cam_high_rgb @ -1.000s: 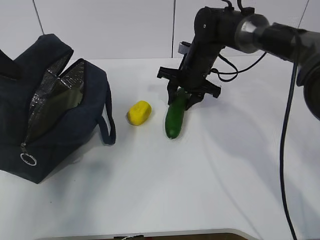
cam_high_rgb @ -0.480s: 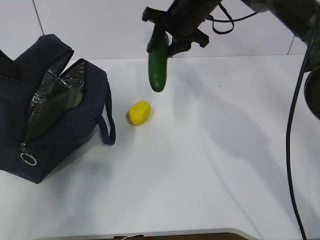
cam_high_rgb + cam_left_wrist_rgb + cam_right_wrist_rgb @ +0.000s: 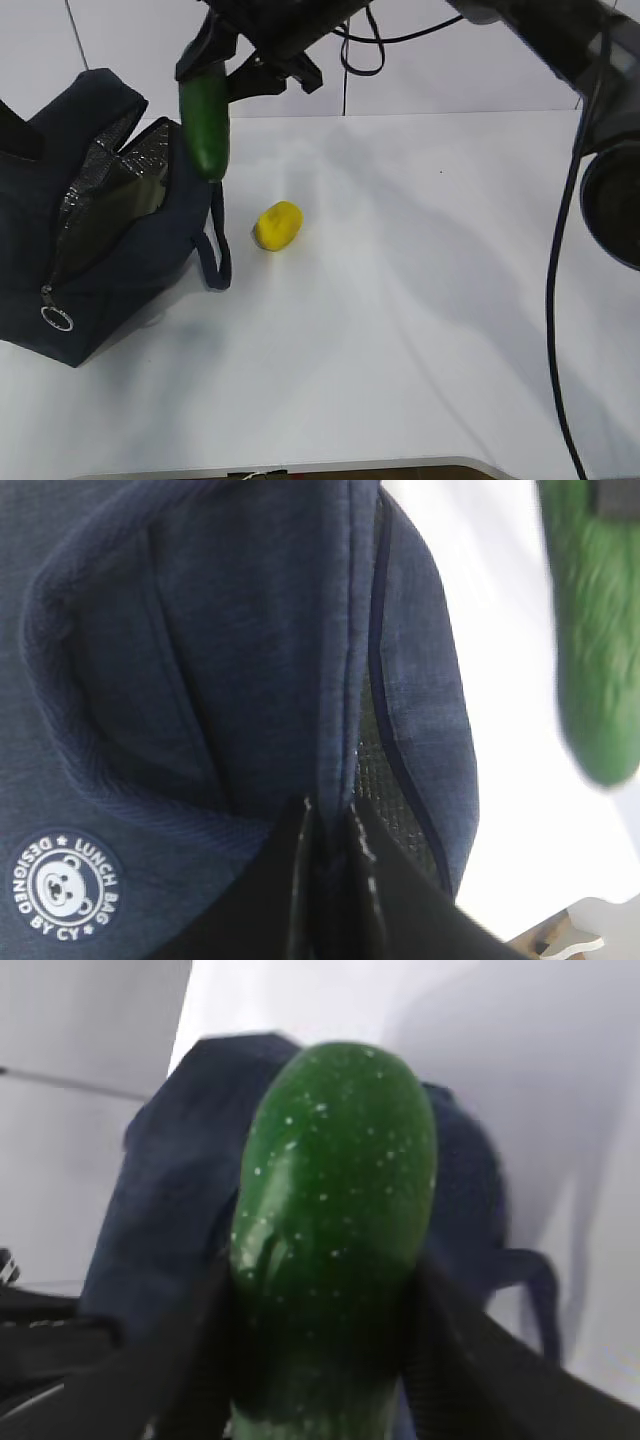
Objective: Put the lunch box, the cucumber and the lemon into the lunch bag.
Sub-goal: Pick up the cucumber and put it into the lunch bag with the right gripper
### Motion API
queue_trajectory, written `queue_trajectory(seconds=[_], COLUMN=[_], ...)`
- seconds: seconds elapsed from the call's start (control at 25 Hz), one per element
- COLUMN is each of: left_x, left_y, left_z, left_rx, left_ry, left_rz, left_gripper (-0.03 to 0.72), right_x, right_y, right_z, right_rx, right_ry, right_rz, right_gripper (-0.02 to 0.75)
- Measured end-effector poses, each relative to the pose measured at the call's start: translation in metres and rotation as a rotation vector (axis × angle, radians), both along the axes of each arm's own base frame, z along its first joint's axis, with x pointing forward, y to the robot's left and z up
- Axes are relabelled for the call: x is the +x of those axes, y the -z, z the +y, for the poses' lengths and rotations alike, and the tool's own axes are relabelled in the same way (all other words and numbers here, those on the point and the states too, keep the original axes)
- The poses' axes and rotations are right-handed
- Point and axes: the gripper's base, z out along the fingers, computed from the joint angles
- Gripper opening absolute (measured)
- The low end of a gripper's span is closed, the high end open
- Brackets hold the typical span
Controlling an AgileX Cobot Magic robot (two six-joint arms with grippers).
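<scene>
Right pincer (image 3: 215,62) clamped on the cucumber (image 3: 204,122): long axis near vertical, free end pointing down below the jaws. Hangs above the near edge of the open lunch bag (image 3: 100,230). Left pincer (image 3: 330,880) pinching the bag's fabric. Lemon (image 3: 278,226) on the table (image 3: 420,300), lower right of the right pincer.

Right end effector (image 3: 215,70) raised, clamped; left apparently pinching.
</scene>
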Motion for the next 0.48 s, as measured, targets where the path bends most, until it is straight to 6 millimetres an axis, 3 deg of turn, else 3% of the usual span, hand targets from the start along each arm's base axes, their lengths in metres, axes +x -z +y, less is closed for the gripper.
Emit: queue_trajectory(seconds=[0.24,0.48], left_x=[0.0,0.0], left_y=[0.0,0.0], left_z=[0.0,0.0], left_rx=[0.0,0.0], left_ry=[0.0,0.001], left_rz=[0.0,0.001], left_gripper=[0.015,0.015], right_x=[-0.018,-0.026], right_y=[0.002,0.026], right_z=[0.029,0.044], right_rx=[0.009,-0.024], right_ry=[-0.055,-0.064], right_rz=[0.03,0.13], right_gripper=[0.365,0.365])
